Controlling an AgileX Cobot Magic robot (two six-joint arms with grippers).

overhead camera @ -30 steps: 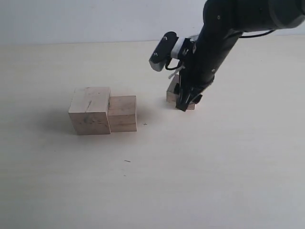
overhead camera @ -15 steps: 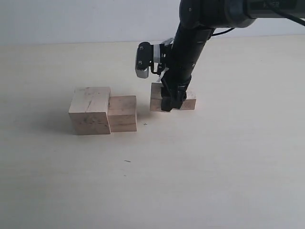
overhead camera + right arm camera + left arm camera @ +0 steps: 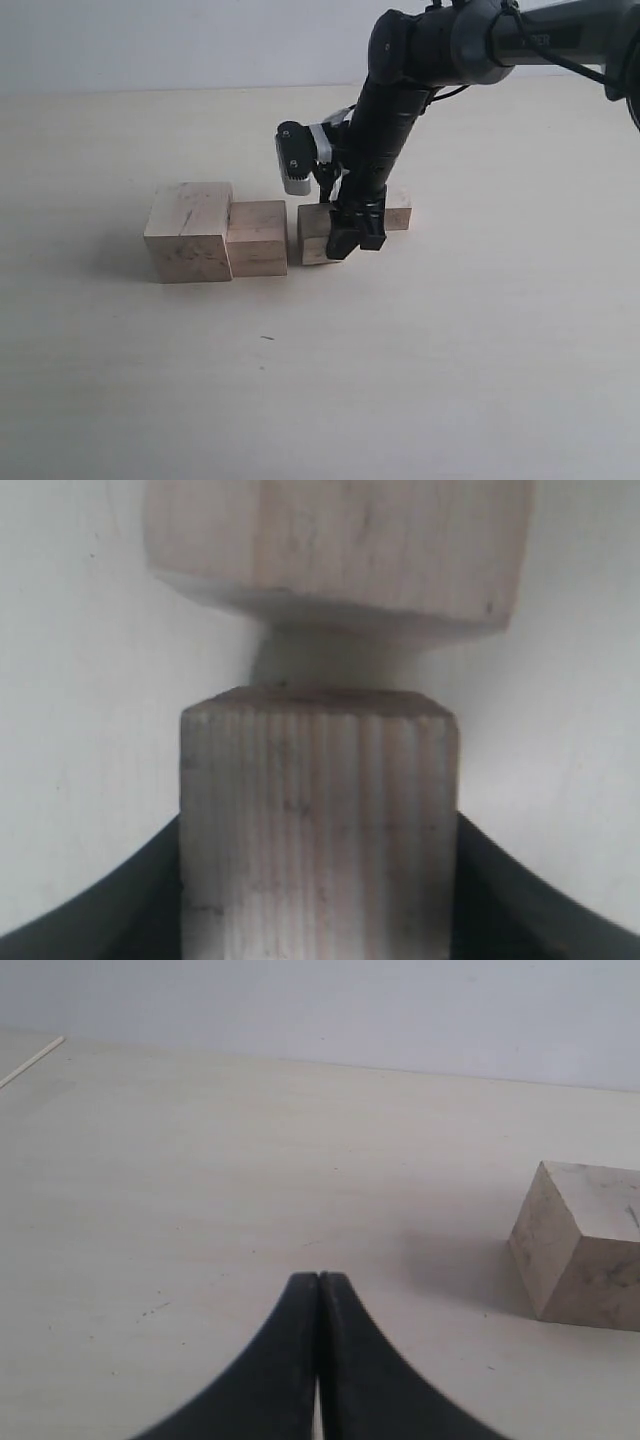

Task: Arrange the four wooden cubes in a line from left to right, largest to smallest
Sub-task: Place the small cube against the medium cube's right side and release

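Observation:
The largest wooden cube (image 3: 188,231), dark-scuffed, stands at the left with the second cube (image 3: 257,237) touching its right side. The largest also shows in the left wrist view (image 3: 582,1243). My right gripper (image 3: 350,238) is shut on the third cube (image 3: 313,235), held just right of the second cube with a narrow gap. In the right wrist view this cube (image 3: 318,830) sits between the black fingers (image 3: 520,910), with the second cube (image 3: 340,545) beyond it. The smallest cube (image 3: 398,210) rests behind the arm. My left gripper (image 3: 318,1278) is shut and empty, over bare table.
The right arm (image 3: 400,90) reaches down from the upper right over the cubes. The pale tabletop (image 3: 300,400) stretches in front; a light wall (image 3: 150,40) runs along the back.
The right gripper has carried the third cube leftward, away from the smallest cube, to just beside the second cube. The two left cubes have not moved.

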